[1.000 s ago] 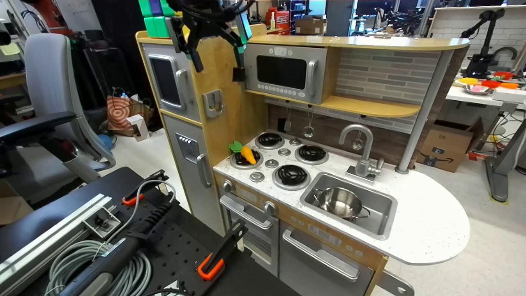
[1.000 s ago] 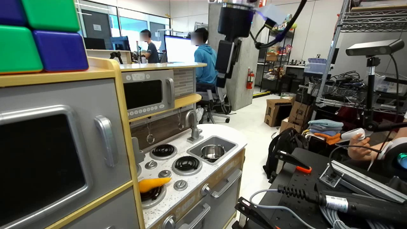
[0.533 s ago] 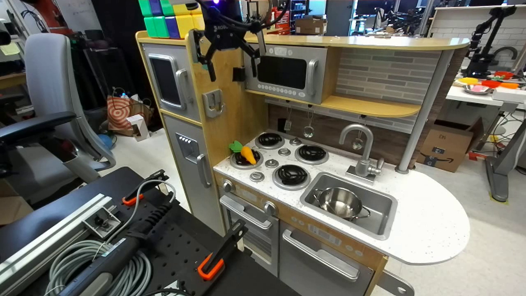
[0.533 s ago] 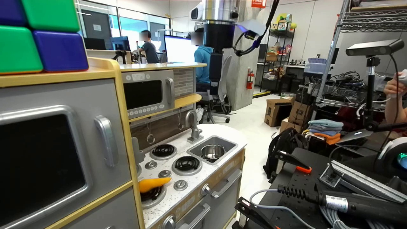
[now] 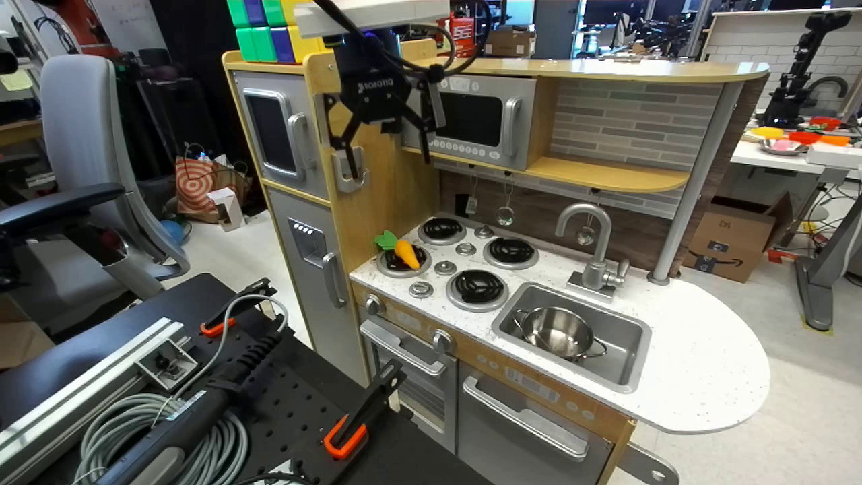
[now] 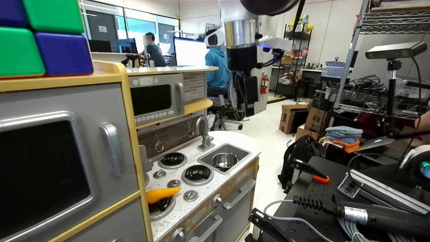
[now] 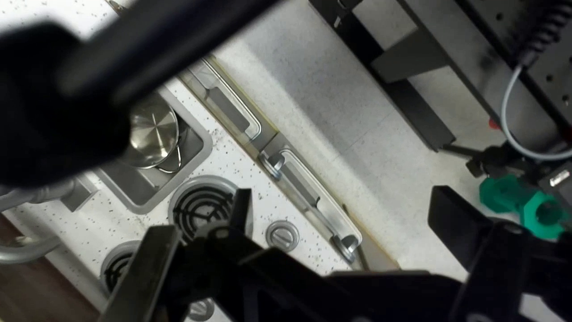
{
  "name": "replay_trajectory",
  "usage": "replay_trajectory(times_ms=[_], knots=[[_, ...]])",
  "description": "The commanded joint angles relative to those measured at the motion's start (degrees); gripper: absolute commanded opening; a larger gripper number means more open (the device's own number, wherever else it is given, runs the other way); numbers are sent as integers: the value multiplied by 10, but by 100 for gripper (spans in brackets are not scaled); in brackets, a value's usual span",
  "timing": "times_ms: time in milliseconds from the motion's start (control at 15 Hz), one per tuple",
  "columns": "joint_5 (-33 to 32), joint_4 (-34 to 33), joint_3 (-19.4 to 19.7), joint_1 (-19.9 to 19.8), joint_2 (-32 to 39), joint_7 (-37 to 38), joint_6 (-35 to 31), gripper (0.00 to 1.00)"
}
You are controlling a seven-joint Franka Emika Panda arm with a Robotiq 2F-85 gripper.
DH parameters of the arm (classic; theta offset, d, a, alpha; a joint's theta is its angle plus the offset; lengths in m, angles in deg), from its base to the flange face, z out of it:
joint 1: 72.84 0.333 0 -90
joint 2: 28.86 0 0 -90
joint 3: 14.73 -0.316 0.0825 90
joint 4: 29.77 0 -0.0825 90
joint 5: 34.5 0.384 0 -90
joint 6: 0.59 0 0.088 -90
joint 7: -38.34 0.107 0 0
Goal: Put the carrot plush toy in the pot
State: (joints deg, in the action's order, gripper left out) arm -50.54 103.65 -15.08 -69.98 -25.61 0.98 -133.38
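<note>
The carrot plush toy (image 5: 406,253) is orange with a green leafy top. It lies across the front burner by the tall cabinet; its orange body also shows in an exterior view (image 6: 162,195), where the leafy top is hidden. It is out of the wrist view. The pot (image 5: 557,332), shiny silver with wire handles, stands in the grey sink; it also shows in the wrist view (image 7: 154,134), partly covered by a dark blurred part. My gripper (image 5: 388,158) is open and empty, high above the stove. Its fingers (image 7: 456,219) stand wide apart in the wrist view.
A tall wooden cabinet (image 5: 387,168) and a microwave (image 5: 465,118) stand close to my gripper. A faucet (image 5: 596,249) rises behind the sink (image 5: 636,353). Stove knobs (image 5: 421,289) stick up between the burners. A black table (image 5: 283,397) with cables stands in front.
My gripper has come down and turned, moving right in an exterior view, from near the cabinet top to microwave height. It stays open. The carrot plush toy and the pot have not moved.
</note>
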Motion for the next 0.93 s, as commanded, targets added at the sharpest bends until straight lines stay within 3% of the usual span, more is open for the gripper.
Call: replay_trajectory(times_ms=[0, 67, 133, 400, 600, 733, 800, 867], knots=[[-48, 0, -8, -7, 44, -62, -3, 100], [-22, 10, -16, -3, 53, -52, -29, 100], [20, 27, -21, -10, 61, -38, -108, 100], [112, 17, -52, -25, 159, -38, -286, 100], [178, -10, -121, -81, 244, -58, -410, 100], [175, -27, -172, -128, 278, -36, -464, 100], [122, -25, -82, -53, 256, 27, -441, 100], [116, -8, -132, -98, 256, 9, -434, 100]])
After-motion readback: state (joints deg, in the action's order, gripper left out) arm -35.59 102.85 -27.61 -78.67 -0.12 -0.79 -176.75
